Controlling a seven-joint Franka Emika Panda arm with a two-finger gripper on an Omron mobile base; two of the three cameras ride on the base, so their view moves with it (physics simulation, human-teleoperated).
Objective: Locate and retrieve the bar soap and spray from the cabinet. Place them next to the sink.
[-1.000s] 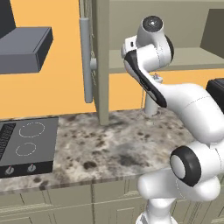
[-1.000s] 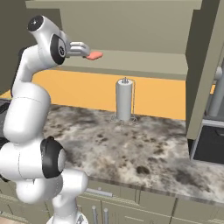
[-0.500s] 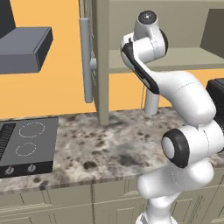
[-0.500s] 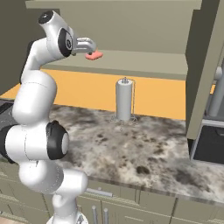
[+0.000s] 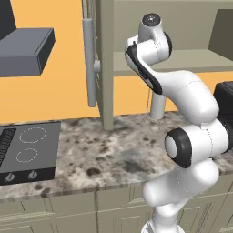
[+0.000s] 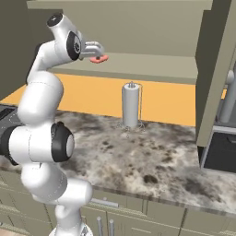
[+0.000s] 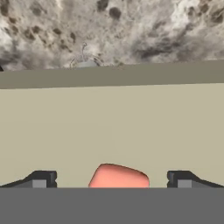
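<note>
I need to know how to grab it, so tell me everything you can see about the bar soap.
The bar soap is a small flat block, salmon-pink, with rounded edges and a smooth, matte look. It lies flat on the beige-olive shelf of the cabinet, well back from the front edge. In the hand view it sits between the two finger tips of the gripper, with a gap on each side, so nothing grips it yet. Its near end is hidden by the gripper's grey body. In the right base view it shows just under the gripper.
</note>
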